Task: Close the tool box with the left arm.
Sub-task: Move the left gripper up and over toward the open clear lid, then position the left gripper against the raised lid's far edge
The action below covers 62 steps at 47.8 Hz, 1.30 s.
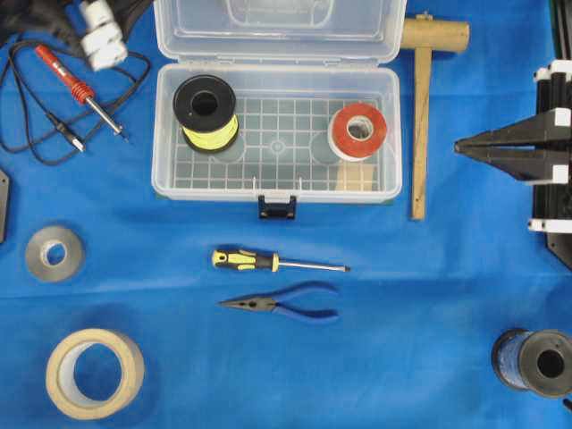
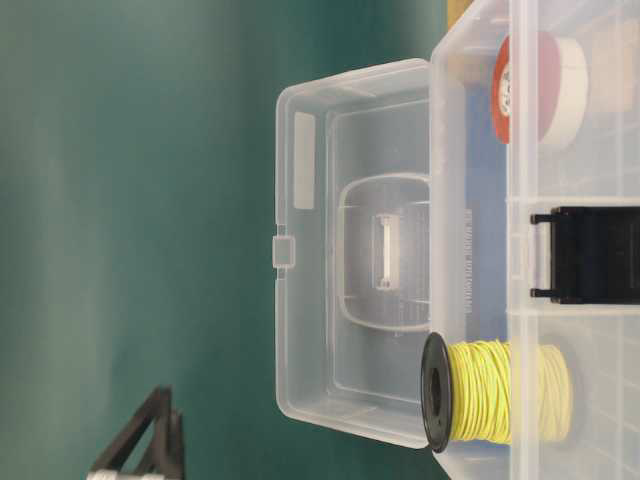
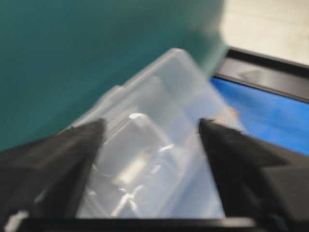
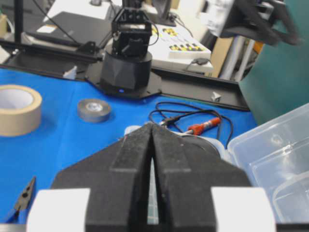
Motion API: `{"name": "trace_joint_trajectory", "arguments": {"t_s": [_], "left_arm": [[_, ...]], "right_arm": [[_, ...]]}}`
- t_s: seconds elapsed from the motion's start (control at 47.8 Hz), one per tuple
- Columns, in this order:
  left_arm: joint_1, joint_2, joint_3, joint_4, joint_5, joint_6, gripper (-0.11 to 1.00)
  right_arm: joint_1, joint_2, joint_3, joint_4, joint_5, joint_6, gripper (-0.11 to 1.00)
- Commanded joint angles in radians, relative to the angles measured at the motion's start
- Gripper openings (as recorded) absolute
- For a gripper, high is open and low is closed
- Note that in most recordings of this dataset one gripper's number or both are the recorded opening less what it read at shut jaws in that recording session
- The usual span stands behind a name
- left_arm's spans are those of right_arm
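The clear tool box (image 1: 277,186) stands open at the table's back middle, with its lid (image 1: 277,31) tilted back and its dark latch (image 1: 277,207) at the front. Inside are a yellow wire spool (image 1: 206,112) and a red tape roll (image 1: 358,131). My left gripper (image 3: 150,123) is open and empty, raised at the back left, with the blurred lid (image 3: 159,159) seen past its fingers. It also shows in the table-level view (image 2: 160,395), apart from the lid (image 2: 340,330). My right gripper (image 1: 465,146) is shut and empty, right of the box.
A soldering iron (image 1: 80,89) with cables lies back left. A wooden mallet (image 1: 422,116) lies right of the box. A screwdriver (image 1: 268,262) and pliers (image 1: 286,306) lie in front of the box. Grey tape (image 1: 54,253), masking tape (image 1: 94,373) and a blue wire spool (image 1: 534,362) lie nearer the front.
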Motion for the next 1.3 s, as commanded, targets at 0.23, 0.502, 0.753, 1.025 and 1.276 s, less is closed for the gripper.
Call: {"name": "trace_joint_trajectory", "arguments": {"t_s": [0.23,0.502,0.753,1.025,1.276], "left_arm": [[0.091,0.221,-0.265,0.003,0.098,0.071,0.93],[0.12,0.379,-0.465,0.002,0.397,0.127,0.93],[0.123,0.492,-0.615,0.003,0.715,0.187,0.93],[0.075,0.499,-0.646,0.002,0.816,0.187,0.93],[0.002,0.454,-0.643,0.002,0.925,0.152,0.93]], "right_arm": [[-0.006,0.025,-0.014,-0.003,-0.005,-0.002,0.0],[-0.012,0.037,-0.011,-0.003,-0.003,-0.002,0.0],[-0.014,0.046,-0.011,-0.003,-0.003,-0.005,0.0],[-0.017,0.049,-0.009,-0.003,0.002,-0.005,0.0],[-0.023,0.049,-0.009,-0.003,0.006,-0.005,0.0]]}}
